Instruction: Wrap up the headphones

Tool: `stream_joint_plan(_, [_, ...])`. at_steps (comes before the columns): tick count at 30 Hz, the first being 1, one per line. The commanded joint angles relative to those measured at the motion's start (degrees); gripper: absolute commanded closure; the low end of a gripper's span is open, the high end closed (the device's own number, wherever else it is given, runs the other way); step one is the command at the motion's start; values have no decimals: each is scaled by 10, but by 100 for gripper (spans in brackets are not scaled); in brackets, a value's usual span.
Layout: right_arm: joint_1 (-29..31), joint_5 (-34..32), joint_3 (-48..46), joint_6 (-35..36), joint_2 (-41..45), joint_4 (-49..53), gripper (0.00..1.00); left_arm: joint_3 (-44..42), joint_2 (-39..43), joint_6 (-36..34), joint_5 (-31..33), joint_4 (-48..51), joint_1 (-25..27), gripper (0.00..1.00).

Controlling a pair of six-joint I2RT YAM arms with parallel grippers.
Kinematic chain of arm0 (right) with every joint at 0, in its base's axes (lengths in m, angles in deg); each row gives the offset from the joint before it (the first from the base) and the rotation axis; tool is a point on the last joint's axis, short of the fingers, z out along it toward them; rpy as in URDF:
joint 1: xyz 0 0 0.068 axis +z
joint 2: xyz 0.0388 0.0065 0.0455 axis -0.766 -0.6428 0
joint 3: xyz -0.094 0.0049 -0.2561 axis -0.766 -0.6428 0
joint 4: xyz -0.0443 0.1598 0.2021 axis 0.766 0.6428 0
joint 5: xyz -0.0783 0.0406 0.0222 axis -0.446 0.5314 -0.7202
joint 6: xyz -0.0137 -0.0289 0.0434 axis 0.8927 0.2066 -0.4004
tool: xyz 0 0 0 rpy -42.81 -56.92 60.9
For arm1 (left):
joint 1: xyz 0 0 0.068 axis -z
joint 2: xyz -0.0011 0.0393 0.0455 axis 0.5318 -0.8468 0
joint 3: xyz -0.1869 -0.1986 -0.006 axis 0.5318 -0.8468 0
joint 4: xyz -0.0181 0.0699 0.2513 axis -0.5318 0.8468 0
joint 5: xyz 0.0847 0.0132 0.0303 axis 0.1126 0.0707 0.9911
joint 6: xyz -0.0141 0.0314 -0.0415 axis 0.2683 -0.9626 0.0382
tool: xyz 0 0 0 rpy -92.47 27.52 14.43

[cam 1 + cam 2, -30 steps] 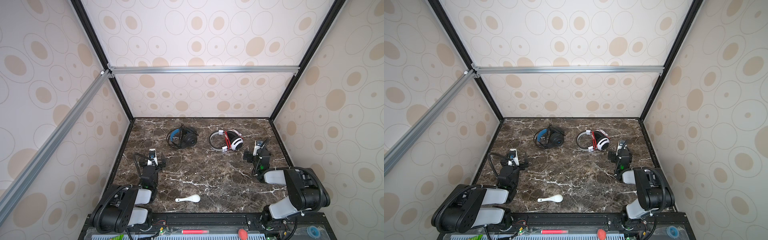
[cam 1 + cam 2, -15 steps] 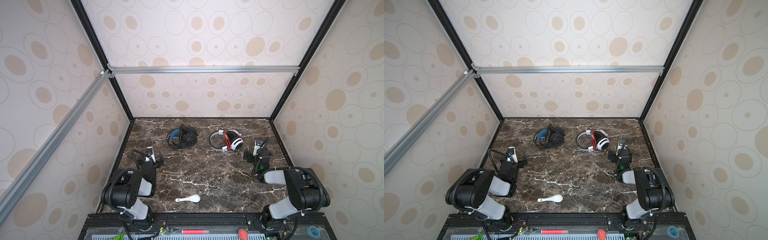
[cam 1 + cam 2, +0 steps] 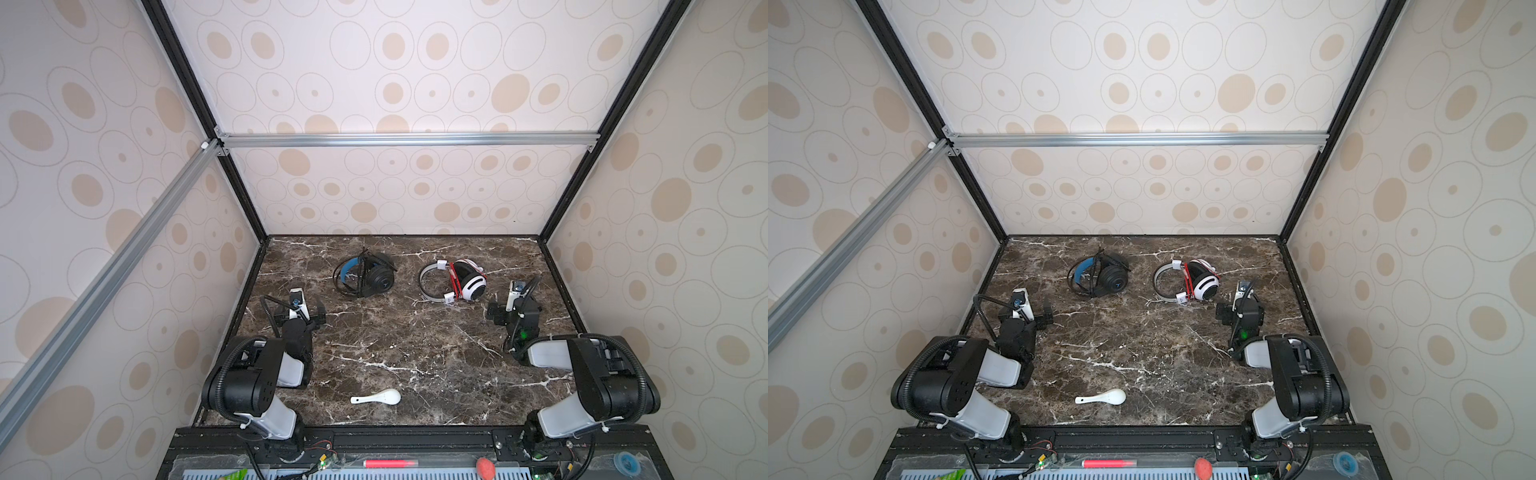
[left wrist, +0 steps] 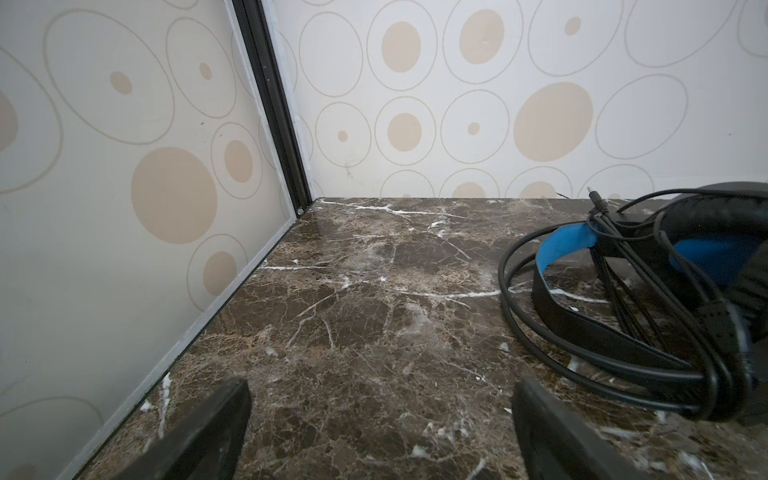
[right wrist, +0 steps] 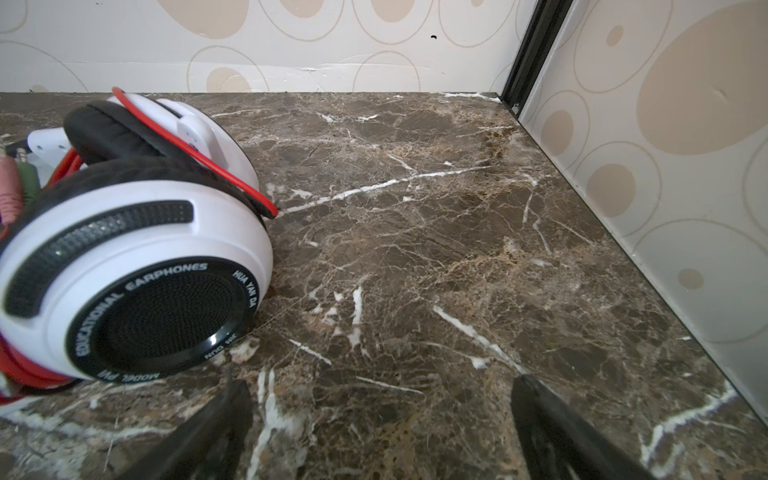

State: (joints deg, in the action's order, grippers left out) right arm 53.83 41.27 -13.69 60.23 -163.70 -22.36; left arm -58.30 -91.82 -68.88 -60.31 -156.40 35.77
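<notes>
Dark brown marble with white veins covers the tabletop [image 3: 415, 345] in both top views. The black headset [image 3: 365, 276] lies toward the far edge, left of centre. The white headset [image 3: 457, 280] lies to its right, and the two are apart. The left gripper [image 3: 300, 313] sits low near the black headset. The right gripper [image 3: 513, 309] is just beside the white one. Neither touches a headset, and both pairs of jaws stand spread with nothing between them. A white spoon [image 3: 378, 397] lies alone near the front edge and shows only from above. At this range the cords are thin lines, and their course is hard to follow.

The left wrist view shows the black headset's blue lining [image 4: 569, 241] and its black cord [image 4: 511, 307], which is looped in several turns about the headband. A plug [image 4: 596, 201] juts up from the loops. The earcups are cut off at the picture's edge. The two fingers [image 4: 208, 436] stand wide over bare marble, and the headset is off to one side.

The right wrist view shows a white earcup [image 5: 137, 257] with black mesh and a lettered ring. The red cord [image 5: 199, 162] runs over the cups, and pink and green plugs [image 5: 12, 183] sit at the picture's edge. The headband is mostly out of frame. The spread fingertips [image 5: 224, 415] frame bare marble, and one of them is close to the earcup.
</notes>
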Motion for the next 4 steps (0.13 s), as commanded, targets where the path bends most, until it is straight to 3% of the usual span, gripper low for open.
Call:
stream_joint_plan(1, [0, 3, 6, 6, -6, -7, 0, 12, -2, 8, 2, -4, -3, 2])
stream_joint_plan(4, [0, 4, 3, 7, -3, -10, 0, 7, 1, 8, 3, -13, -3, 2])
